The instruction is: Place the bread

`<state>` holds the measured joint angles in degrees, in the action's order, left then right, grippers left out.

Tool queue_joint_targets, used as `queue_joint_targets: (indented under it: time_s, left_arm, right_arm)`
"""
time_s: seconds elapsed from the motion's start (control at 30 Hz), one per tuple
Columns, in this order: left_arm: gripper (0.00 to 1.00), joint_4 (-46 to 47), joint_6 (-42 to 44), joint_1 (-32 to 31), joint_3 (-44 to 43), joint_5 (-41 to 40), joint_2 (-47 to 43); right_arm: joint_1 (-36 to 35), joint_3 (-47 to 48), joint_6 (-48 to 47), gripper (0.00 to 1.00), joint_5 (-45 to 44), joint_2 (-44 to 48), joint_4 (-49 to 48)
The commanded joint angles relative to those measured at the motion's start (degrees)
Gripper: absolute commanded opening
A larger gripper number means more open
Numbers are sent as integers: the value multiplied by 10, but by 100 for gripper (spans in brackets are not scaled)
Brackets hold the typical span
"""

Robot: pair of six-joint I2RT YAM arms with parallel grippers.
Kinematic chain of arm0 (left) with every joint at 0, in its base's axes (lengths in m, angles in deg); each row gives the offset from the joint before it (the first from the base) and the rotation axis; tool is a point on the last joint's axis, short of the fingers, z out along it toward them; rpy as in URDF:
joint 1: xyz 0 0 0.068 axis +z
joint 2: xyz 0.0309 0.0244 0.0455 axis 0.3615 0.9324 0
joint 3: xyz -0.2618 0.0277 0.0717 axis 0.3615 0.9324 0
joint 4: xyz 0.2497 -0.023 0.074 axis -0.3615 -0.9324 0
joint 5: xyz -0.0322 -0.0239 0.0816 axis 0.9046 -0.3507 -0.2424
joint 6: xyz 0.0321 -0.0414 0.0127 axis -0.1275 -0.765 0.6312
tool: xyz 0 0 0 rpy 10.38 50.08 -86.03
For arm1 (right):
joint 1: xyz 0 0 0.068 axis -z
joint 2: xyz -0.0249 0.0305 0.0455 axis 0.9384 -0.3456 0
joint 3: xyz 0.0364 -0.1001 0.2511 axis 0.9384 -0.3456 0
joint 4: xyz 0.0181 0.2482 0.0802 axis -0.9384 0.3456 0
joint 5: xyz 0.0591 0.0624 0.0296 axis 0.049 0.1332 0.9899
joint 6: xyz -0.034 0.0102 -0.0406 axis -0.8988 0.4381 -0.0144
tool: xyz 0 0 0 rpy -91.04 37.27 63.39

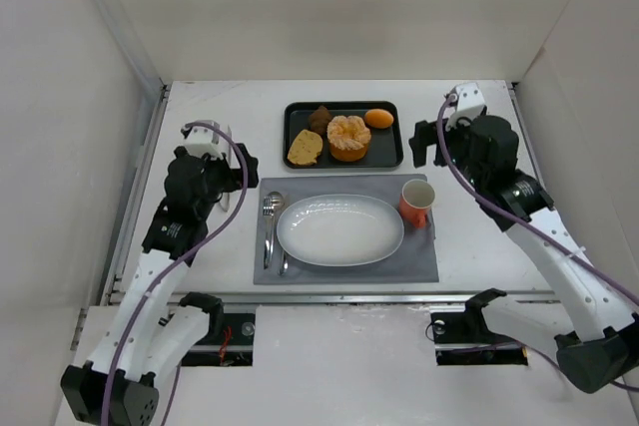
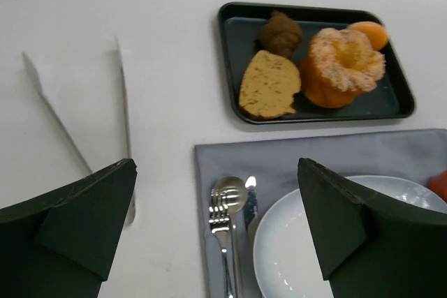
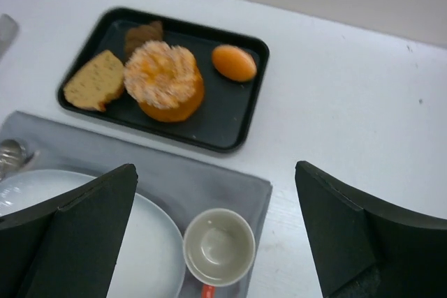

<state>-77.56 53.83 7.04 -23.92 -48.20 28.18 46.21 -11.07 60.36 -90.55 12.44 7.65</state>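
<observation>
Lying flat at the left end of the dark tray (image 1: pixel 391 155), the bread (image 1: pixel 305 148) is found toward the far side of the bench (image 1: pixel 200 276), just beside the round orange food (image 1: pixel 348 137) and in front of a dark brown chunk (image 1: pixel 319 118). The left hand (image 2: pixel 216 165) is seen spread wide and empty, hanging over the bench to the left of the tray. From it the bread lies ahead and to the right, well apart. The right hand (image 3: pixel 216 167) is likewise spread and empty, placed off the tray's right end, so the whole tray and the orange food are set between it and the slice. The left arm is therefore judged the nearer and better placed one. In the left wrist view the slice's long axis is seen running on a slant, from near left to far right, so it is neither square to nor in line with the gap between the fingers. A turn of the wrist is probably called for before the slice is closed upon. The white plate (image 1: pixel 300 209) on the grey mat (image 1: pixel 424 264) is taken to be the likely resting place, though this is not stated.
</observation>
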Motion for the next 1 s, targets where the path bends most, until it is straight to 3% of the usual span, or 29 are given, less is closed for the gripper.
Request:
queue_joint_targets:
  time_s: [0.0, 0.07, 0.17, 0.4, 0.57, 0.8, 0.97]
  left_arm:
    - [100, -12, -19, -2, -8, -94, 37]
    - [100, -17, -26, -2, -16, -129, 63]
    - [100, -36, -26, -2, -32, -161, 123]
    - [100, -25, -19, 65, -50, -115, 207]
    - [100, -6, 18, 97, -39, -128, 256]
    - [100, 28, 55, 108, -23, -113, 304]
    - [100, 22, 55, 113, -62, -127, 355]
  right_arm:
    - [1, -48, -11, 100, -45, 29, -68]
    - [1, -48, -51, 100, 29, 48, -47]
    - [6, -79, -80, 100, 57, 72, -58]
    - [6, -61, -104, 100, 80, 62, -17]
    - [6, -61, -109, 100, 80, 81, -17]
    - [6, -61, -109, 100, 86, 93, -17]
    - [6, -61, -109, 100, 86, 99, -17]
